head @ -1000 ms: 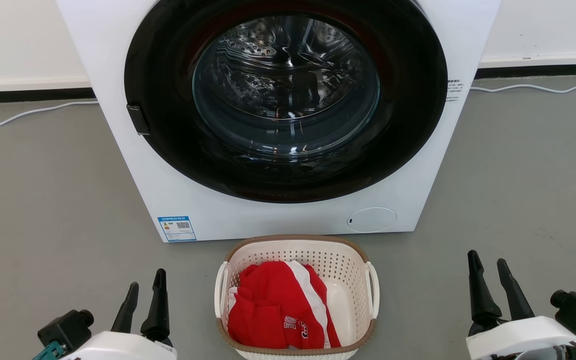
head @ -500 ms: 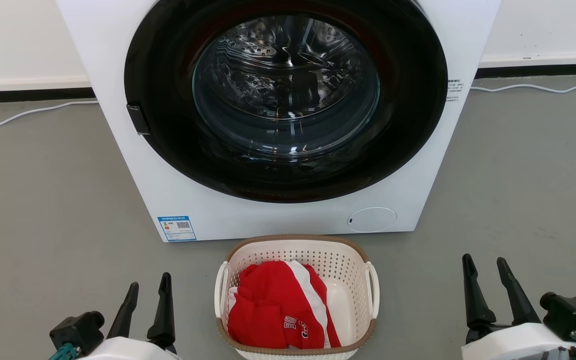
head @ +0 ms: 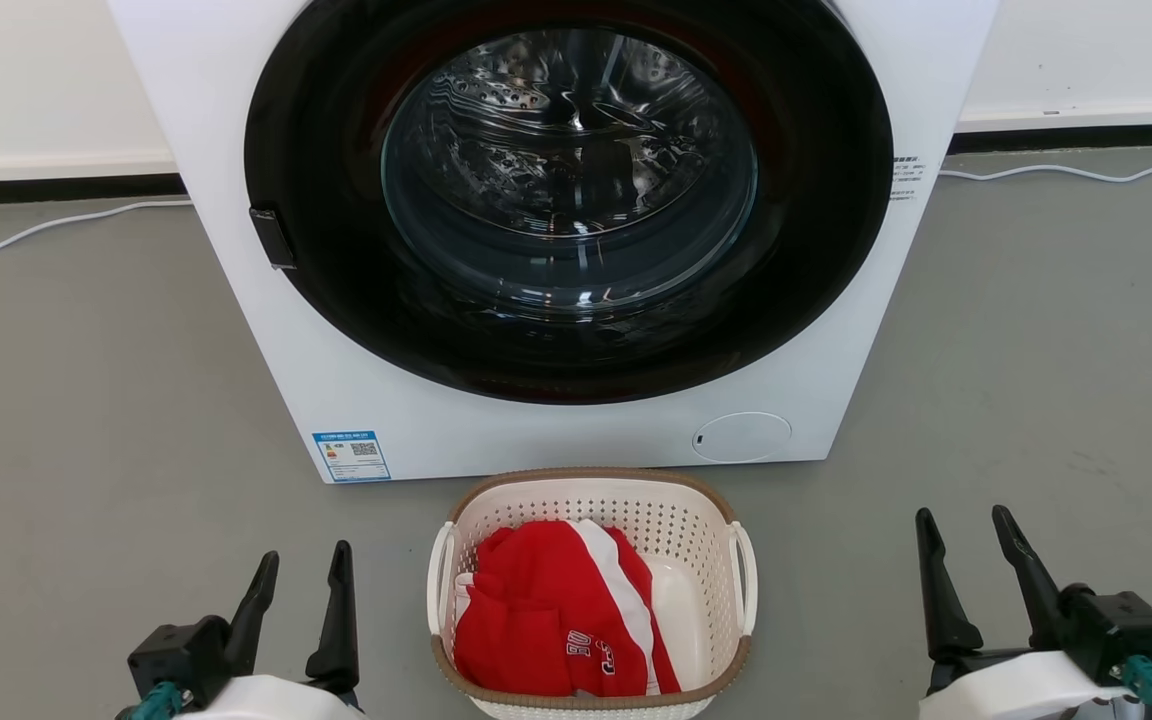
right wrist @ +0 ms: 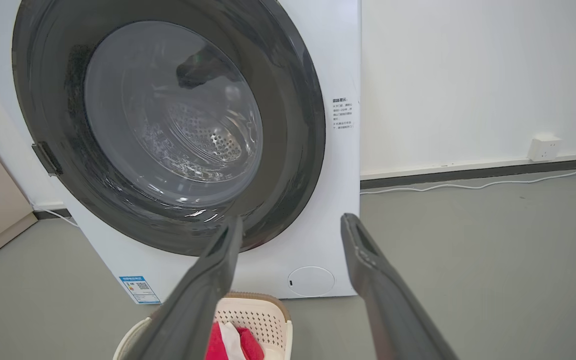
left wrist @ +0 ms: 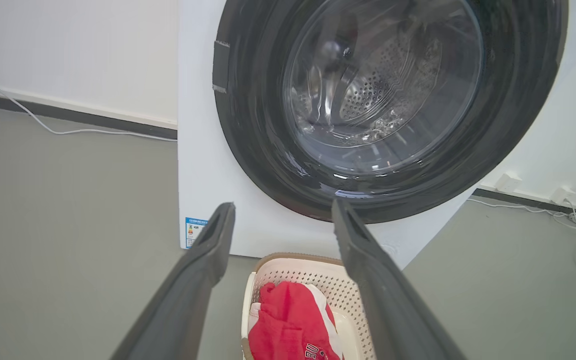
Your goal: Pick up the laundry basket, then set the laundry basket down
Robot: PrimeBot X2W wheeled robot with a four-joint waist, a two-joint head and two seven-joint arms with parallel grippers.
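Still empty-handed, both hands are edging in toward the basket.

The left hand (head: 305, 552) and right hand (head: 964, 514) are both spread open, grasping nothing, fingers pointing up the head view from its lower corners. Against a second ago, each has slid slightly inward and turned at the wrist, though a faint shift of the whole picture accounts for some of that. Between them, apart from both, the laundry basket (head: 591, 478) sits on the grey floor (head: 116, 400) just before the washing machine (head: 576, 445), with a red garment (head: 536, 610) inside and its white loop handles (head: 748, 580) free. I judge the approach barely begun: each hand must reach a handle before any lift.
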